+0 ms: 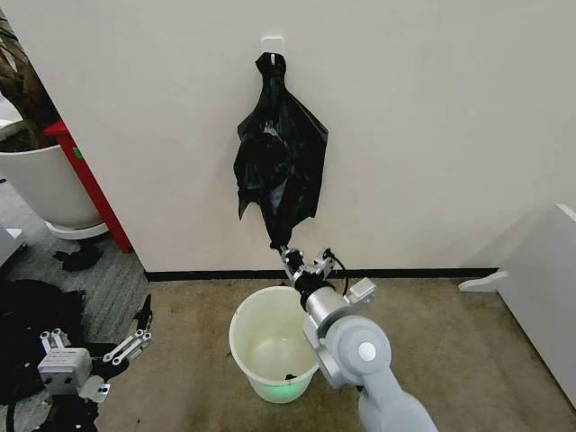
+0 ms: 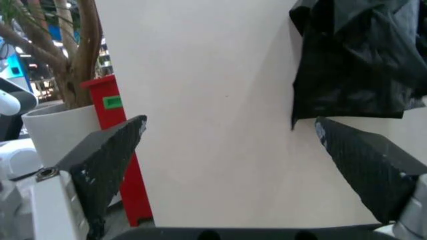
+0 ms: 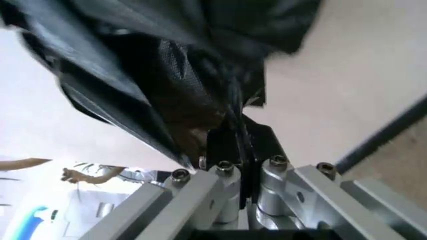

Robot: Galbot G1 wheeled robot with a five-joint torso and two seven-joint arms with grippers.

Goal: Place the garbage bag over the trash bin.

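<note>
The black garbage bag (image 1: 279, 166) hangs from a white hook (image 1: 272, 43) on the wall, bunched and crinkled. My right gripper (image 1: 286, 255) is shut on the bag's lower tip, just above the far rim of the trash bin (image 1: 261, 337). The bin, white and round, stands upright on the carpet below the bag, its mouth uncovered. In the right wrist view the black fingers (image 3: 230, 145) pinch the glossy garbage bag (image 3: 153, 65). My left gripper (image 1: 142, 326) is low at the left, open, holding nothing. The left wrist view looks between its spread fingers (image 2: 107, 155) at the wall and the bag (image 2: 360, 60).
A large white plant pot (image 1: 45, 180) and a red panel (image 1: 90, 180) stand by the wall at the left. A dark lumpy heap (image 1: 27, 315) lies on the floor near my left arm. A white panel (image 1: 540, 288) stands at the right.
</note>
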